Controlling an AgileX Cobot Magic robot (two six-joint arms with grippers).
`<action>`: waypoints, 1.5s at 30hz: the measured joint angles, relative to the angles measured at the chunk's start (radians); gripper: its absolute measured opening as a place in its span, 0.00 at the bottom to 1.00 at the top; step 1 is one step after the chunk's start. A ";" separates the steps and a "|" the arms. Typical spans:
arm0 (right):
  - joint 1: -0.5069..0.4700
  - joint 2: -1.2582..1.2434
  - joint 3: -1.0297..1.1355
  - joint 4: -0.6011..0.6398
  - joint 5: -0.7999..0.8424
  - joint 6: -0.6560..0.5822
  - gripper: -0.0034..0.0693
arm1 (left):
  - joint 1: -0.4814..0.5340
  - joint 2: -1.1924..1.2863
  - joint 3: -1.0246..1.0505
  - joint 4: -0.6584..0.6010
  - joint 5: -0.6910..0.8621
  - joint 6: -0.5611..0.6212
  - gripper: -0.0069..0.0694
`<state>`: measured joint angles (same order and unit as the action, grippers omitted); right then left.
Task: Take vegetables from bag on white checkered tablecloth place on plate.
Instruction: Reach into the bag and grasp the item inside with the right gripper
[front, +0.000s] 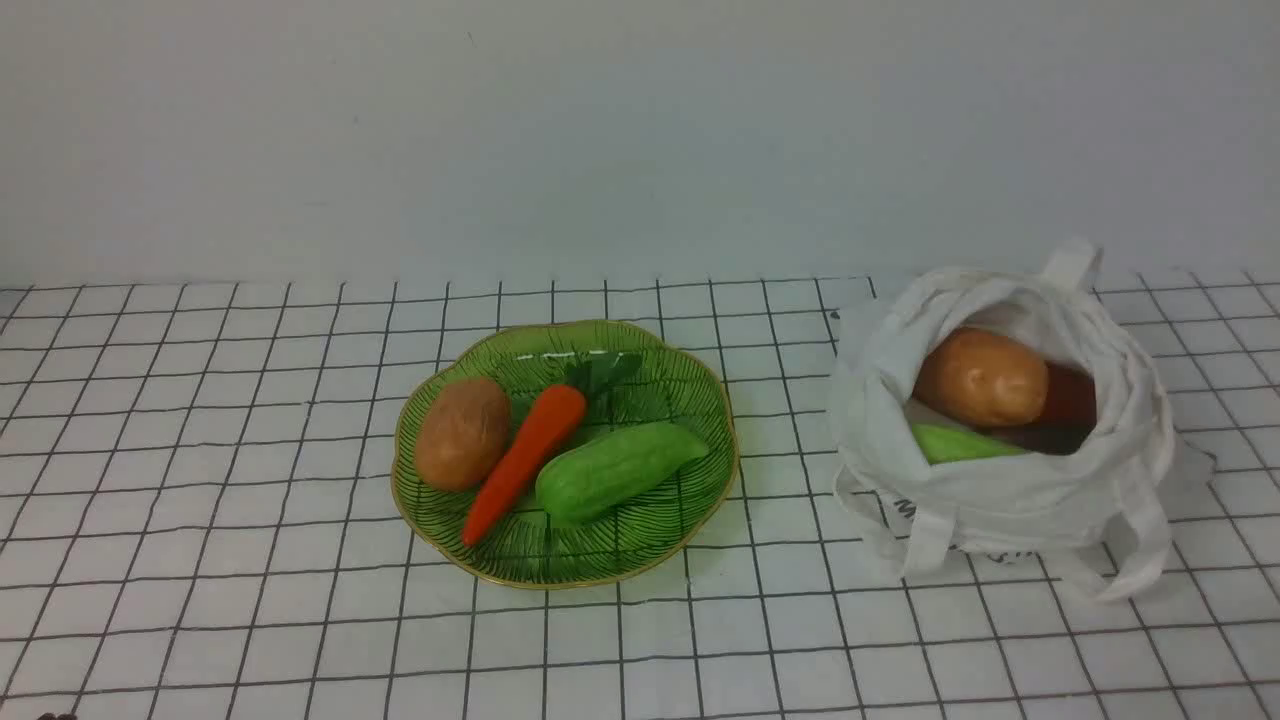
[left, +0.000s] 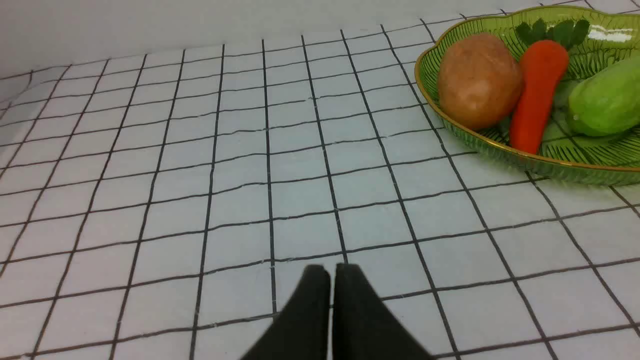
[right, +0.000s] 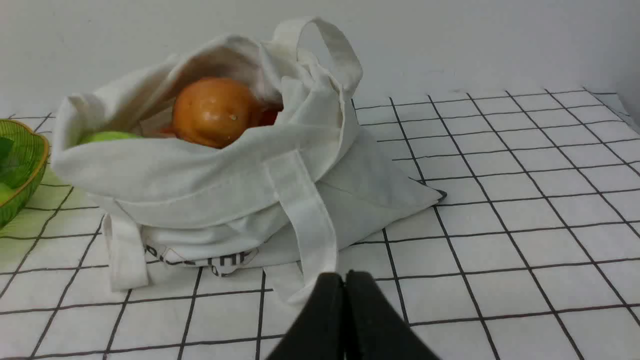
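Note:
The green plate (front: 700, 390) sits mid-table on the white checkered tablecloth (front: 200, 450). It holds a dull brown potato (front: 462, 432), an orange carrot (front: 525, 458) and a pale green gourd (front: 615, 470). The white bag (front: 1010, 500) stands open at the right with a glossy orange-brown potato (front: 980, 378), a green gourd (front: 955, 442) and a red pepper (front: 1070, 398) inside. Neither gripper shows in the front view. My left gripper (left: 332, 272) is shut and empty, low over the cloth, short of the plate (left: 500, 145). My right gripper (right: 345, 280) is shut and empty in front of the bag (right: 200, 185).
A plain grey wall (front: 640, 130) rises behind the table. A bag strap (right: 310, 220) hangs down toward my right gripper. Another strap (front: 1140, 540) lies on the cloth at the bag's front right.

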<state>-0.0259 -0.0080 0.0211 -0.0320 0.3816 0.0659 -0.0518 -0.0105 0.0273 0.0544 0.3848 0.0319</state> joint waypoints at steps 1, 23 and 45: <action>0.000 0.000 0.000 0.000 0.000 0.000 0.03 | 0.000 0.000 0.000 0.000 0.000 0.000 0.08; 0.000 0.000 0.000 0.000 0.000 0.000 0.03 | 0.000 0.000 0.000 0.000 0.000 0.000 0.08; 0.000 0.000 0.008 0.576 -0.349 0.125 0.03 | 0.000 0.000 0.000 0.000 0.000 0.000 0.08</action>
<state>-0.0259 -0.0080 0.0289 0.5439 0.0325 0.1911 -0.0518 -0.0105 0.0273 0.0544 0.3848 0.0319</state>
